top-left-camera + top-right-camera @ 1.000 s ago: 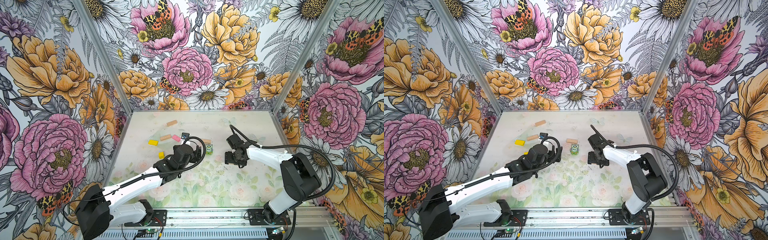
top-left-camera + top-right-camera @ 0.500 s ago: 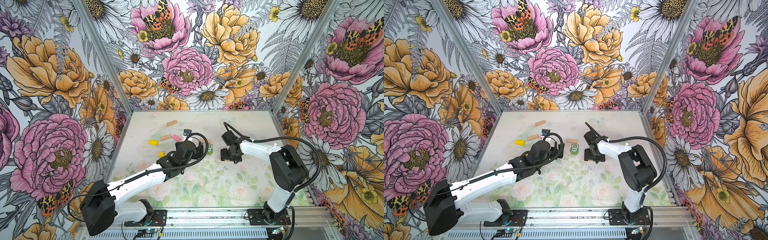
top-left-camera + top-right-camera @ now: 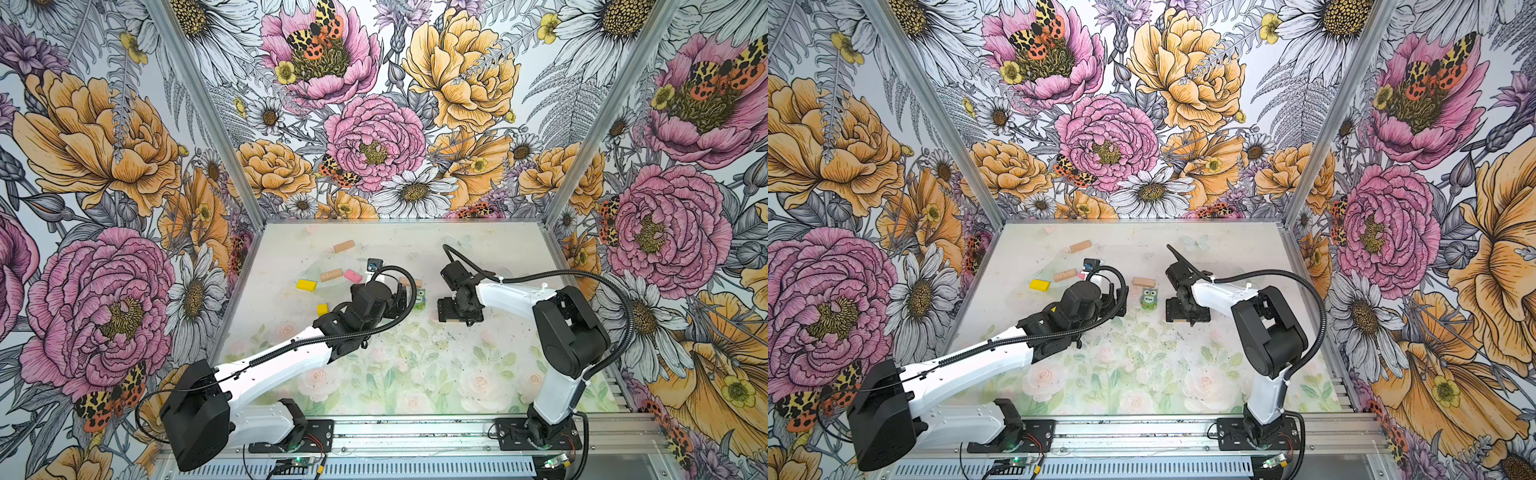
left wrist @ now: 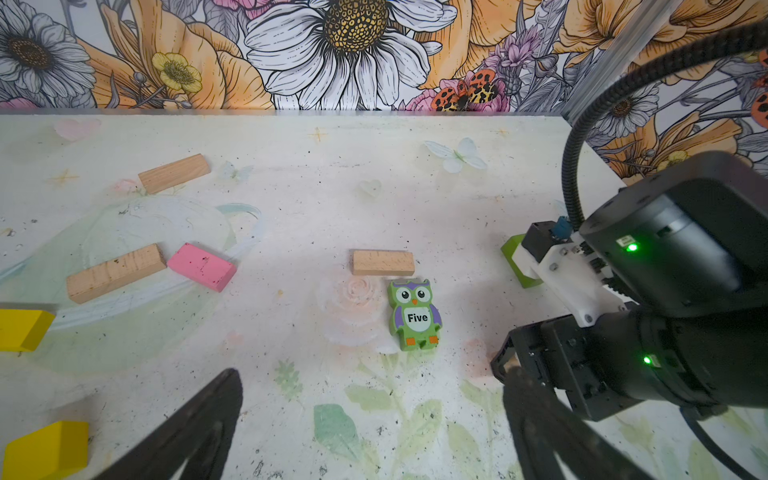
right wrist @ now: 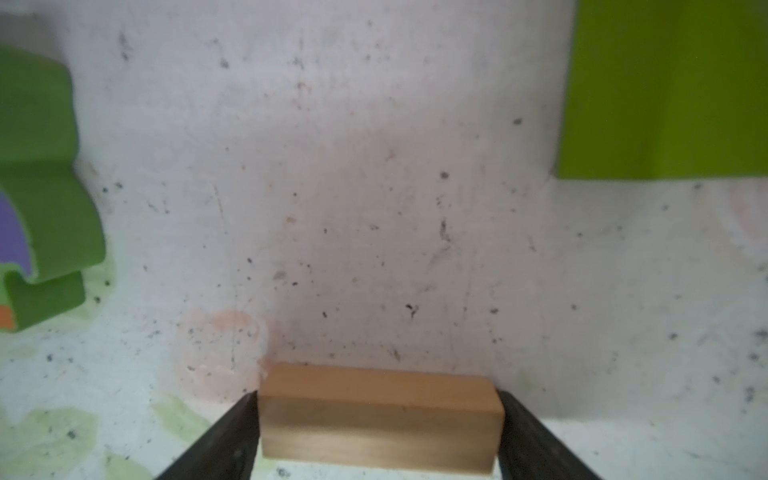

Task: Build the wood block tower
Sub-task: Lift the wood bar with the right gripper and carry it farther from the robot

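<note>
**A:** Checking state before the next pick. Tower?

**B:** None yet. Every piece lies flat on the worktop (image 3: pixel 1225 257), nothing stacked.

**A:** Pincers?

**B:** Right pincer (image 5: pixel 379 397) is low at mid-worktop. Its jaws are wide, one at each end of a tan bar (image 5: pixel 378 419), so the bar's long axis runs jaw to jaw. Clamped or loose, can't tell. Left pincer (image 4: pixel 372 382) is spread full and empty, above the worktop.

**A:** Next candidate?

**B:** My guess is the tan bar behind the owl (image 4: pixel 382 262). It sits dead ahead of the left pincer, touching or nearly touching the owl block (image 4: pixel 415 316) at its head. The long axis lies crosswise to the reach, in line with the jaw gap. Left arm looks nearer, and the right would have to pass close by the owl.

**A:** Count?

**B:**
- Tan bars, four: those two, the tan bar beside the pink (image 4: pixel 114 272) and the far tan bar (image 4: pixel 174 172).
- Pink bar (image 4: pixel 201 266), one.
- Yellow, two: yellow bar (image 4: pixel 25 330) and yellow cube (image 4: pixel 45 449).
- Lime-green block (image 5: pixel 665 91), one, just beside the right pincer.
- Owl, one.

Nine total. No teal in view.
</note>
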Tool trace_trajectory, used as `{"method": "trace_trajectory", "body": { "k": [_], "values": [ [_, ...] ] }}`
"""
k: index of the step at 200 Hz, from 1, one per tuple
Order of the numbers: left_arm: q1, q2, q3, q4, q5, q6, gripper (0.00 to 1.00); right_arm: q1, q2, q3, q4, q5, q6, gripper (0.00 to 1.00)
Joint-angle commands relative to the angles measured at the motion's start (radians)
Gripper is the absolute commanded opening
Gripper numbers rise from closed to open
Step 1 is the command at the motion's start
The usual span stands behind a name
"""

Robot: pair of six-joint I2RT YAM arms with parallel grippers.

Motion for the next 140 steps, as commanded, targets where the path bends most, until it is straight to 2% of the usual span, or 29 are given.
{"method": "trace_trajectory", "body": {
  "k": [1,26,68,140],
  "values": [
    [0.006,-0.011,0.030,-0.005,-0.033,0.012,0.99,0.008,-0.022,0.016,0.005,0.003,-0.004,0.96],
    [0.007,-0.015,0.029,-0.008,-0.040,0.015,0.99,0.010,-0.082,0.026,-0.015,-0.001,0.006,0.99],
    [0.016,-0.027,0.020,-0.030,-0.049,0.016,0.99,0.029,-0.127,0.128,-0.080,0.031,0.044,1.00],
    [0.062,-0.069,-0.005,-0.089,-0.049,-0.017,0.99,0.052,0.007,0.372,-0.122,0.057,0.068,1.00]
  ]
}}
